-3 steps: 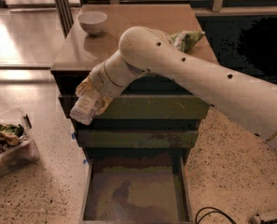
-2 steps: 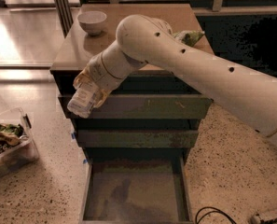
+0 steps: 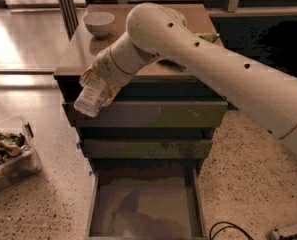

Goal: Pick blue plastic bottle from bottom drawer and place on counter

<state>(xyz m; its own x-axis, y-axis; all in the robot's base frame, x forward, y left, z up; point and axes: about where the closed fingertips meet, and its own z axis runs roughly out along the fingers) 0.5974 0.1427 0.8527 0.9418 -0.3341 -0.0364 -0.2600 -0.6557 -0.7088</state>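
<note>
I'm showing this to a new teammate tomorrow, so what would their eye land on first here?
The big white arm reaches in from the right across the dark cabinet, its gripper clasping the blue plastic bottle just off the front-left edge of the counter. Below, the bottom drawer stands pulled open, and a small white bowl sits at the back left of the counter.

The end effector (image 3: 99, 84) hangs at about 10 o'clock from the frame's centre, just off the front left edge of the desk (image 3: 78, 49), gripping the blue plastic bottle (image 3: 89, 99), which tilts down-left in the air. The bottom drawer (image 3: 143, 209) stands open at 6 o'clock. A white bowl (image 3: 98, 23) sits on the desk at 11 o'clock.
</note>
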